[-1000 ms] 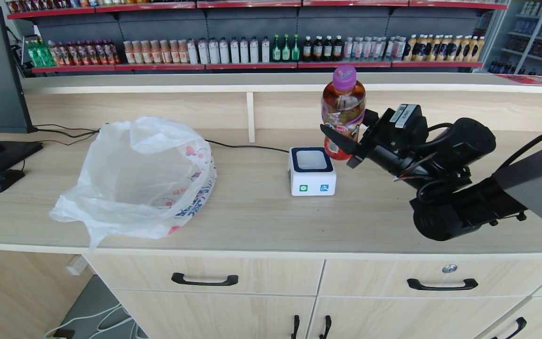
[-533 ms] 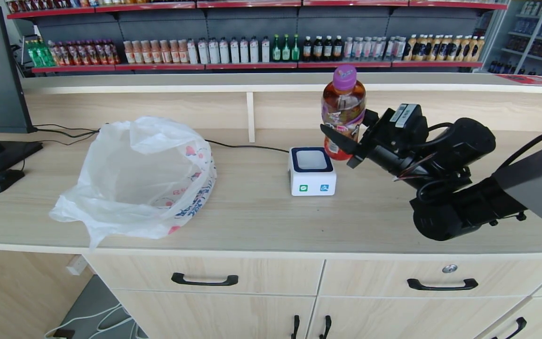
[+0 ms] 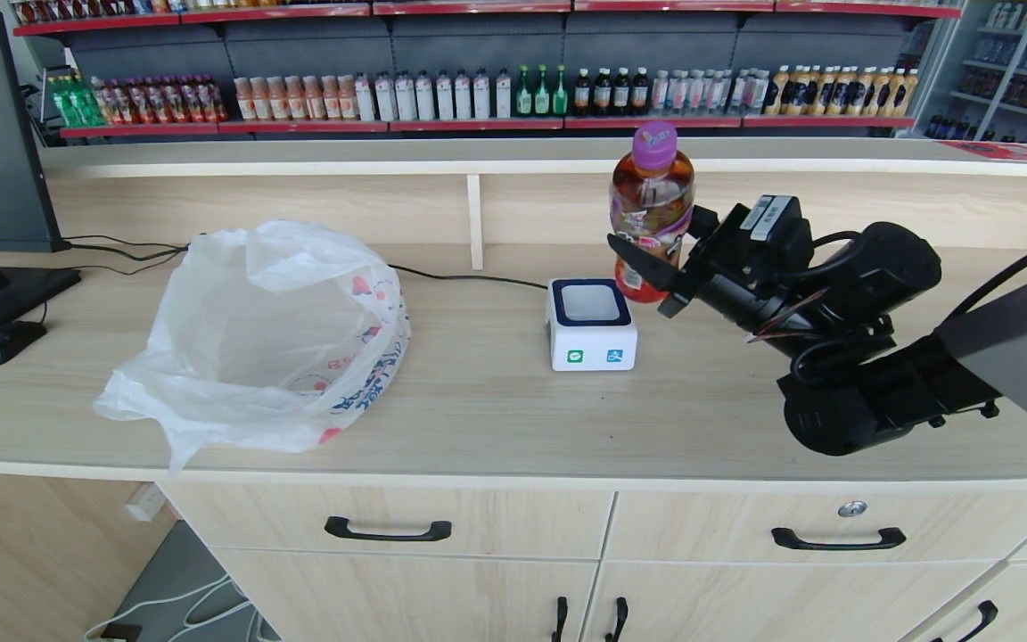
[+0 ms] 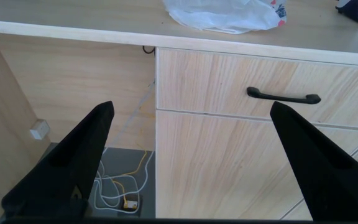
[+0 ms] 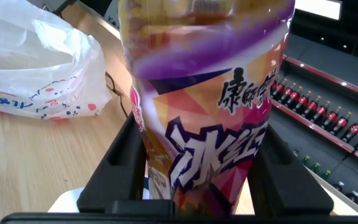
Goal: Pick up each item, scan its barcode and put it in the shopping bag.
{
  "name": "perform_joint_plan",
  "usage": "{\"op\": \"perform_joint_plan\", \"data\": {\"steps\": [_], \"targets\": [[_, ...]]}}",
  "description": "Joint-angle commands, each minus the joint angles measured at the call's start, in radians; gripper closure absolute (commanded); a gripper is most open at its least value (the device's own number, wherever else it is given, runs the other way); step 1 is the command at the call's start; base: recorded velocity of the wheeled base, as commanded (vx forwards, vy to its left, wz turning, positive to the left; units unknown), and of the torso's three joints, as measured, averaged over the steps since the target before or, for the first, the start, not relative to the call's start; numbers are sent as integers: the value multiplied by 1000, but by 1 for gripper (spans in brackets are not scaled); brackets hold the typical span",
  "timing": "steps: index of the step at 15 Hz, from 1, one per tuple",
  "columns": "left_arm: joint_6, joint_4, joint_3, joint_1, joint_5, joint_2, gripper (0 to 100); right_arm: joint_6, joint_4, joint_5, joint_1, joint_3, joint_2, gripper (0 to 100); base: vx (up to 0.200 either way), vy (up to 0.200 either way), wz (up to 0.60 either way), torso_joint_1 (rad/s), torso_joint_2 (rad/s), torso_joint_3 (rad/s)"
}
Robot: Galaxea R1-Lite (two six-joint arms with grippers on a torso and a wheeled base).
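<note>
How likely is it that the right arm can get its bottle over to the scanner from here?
Probably yes. The right gripper holds the bottle upright just beside the scanner, and nothing stands between them, so a short move looks unobstructed.

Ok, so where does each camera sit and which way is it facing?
Head view: on the head, looking down over the counter; the right gripper holds the bottle by the scanner.
Left wrist view: a little above counter level, facing the drawer; open left gripper fingers.
Right wrist view: close behind the bottle; its fingers clamp it.
Shared: the shopping bag, in all three.
</note>
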Motion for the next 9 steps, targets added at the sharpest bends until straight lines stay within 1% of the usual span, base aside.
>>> {"op": "perform_joint_plan", "data": {"steps": [1,9], "targets": [[0,1,0,0,0,1,0,0,-1,0,0,0,-7,100,0,0,0,0,0,0],[0,0,0,0,0,1,0,-2,-1,-1,0,1,-7,100,0,0,0,0,0,0]]}}
